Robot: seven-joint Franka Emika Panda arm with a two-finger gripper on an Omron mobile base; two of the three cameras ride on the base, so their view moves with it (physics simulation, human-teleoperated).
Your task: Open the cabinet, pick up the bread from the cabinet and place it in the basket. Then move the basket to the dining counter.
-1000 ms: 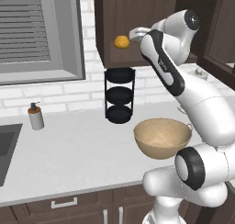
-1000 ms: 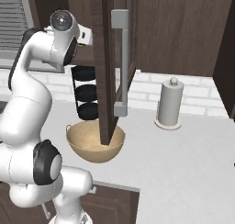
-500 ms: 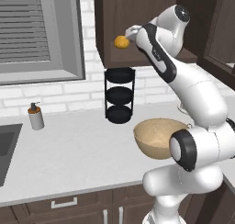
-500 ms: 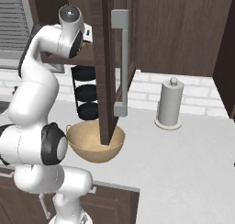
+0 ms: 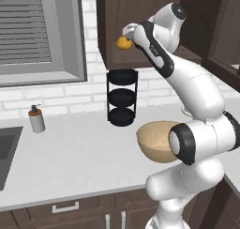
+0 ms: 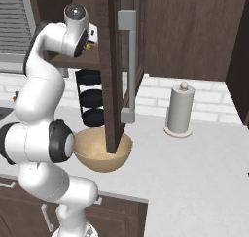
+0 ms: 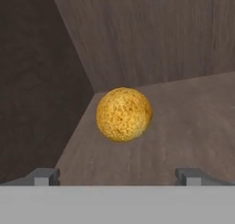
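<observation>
Reached up into one dark brown wooden wall cabinet (image 6: 104, 61), its door with the long silver bar handle (image 6: 128, 66) swung open over the counter. Below it, on the light grey countertop (image 5: 70, 157), stood one large round tan bowl-shaped basket (image 5: 157, 140), one black three-tier rack (image 5: 122, 97), one small soap dispenser (image 5: 36, 118) and one upright paper-towel roll on its stand (image 6: 179, 108).

Carried one two-finger gripper (image 7: 118, 176) on the single white arm, jaws spread wide and empty, nothing between them. Lay dead ahead of it, on the cabinet's wooden shelf near the back corner: one small round golden-yellow bun of bread (image 7: 124, 114), centred between the two grey fingertips (image 7: 45, 176) but beyond them, not touching either. Seen from the left base view, sat just beside the hand's front end (image 5: 123, 43), inside the cabinet, well above the basket.

No long axis to speak of on so round a lump, so probably no wrist turn wanted; judged to need a straight push forward along the line of the hand, then a close. Bread not yet gripped, basket unfilled and not yet at the dining counter.
</observation>
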